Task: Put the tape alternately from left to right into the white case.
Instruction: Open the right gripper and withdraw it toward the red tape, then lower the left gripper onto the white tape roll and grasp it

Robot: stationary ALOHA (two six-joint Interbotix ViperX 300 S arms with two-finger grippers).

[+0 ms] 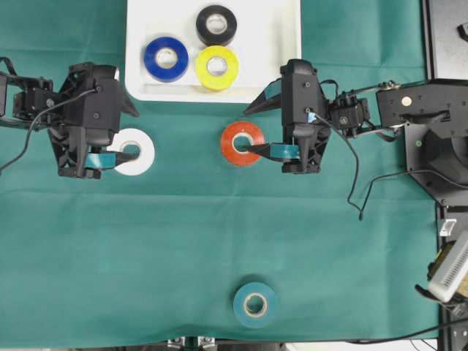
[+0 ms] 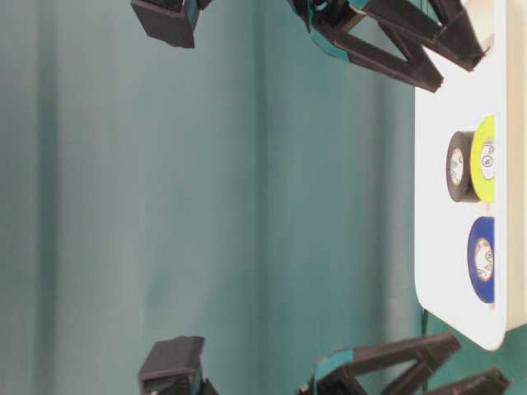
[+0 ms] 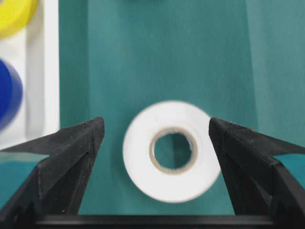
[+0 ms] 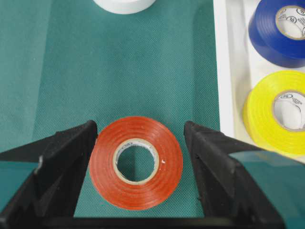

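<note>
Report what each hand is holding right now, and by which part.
Nothing is held. The left hand stands open around the white roll; the right hand stands open around the red roll.

Six tape rolls: one white [image 1: 134, 151], one red [image 1: 242, 143], one teal [image 1: 255, 304], one blue [image 1: 166, 59], one yellow [image 1: 216, 67], one black [image 1: 216, 25]. One case [image 1: 281, 33]. Two grippers, left [image 1: 117, 153] and right [image 1: 265, 135].

A green-clothed worktop [image 1: 183, 241] bears the white case [image 1: 285, 44], a white roll [image 1: 135, 151] between the left end effector's [image 1: 117, 156] fingers, a red roll [image 1: 243, 143] between the right end effector's [image 1: 257, 151], and a teal roll [image 1: 255, 304] well apart.
</note>
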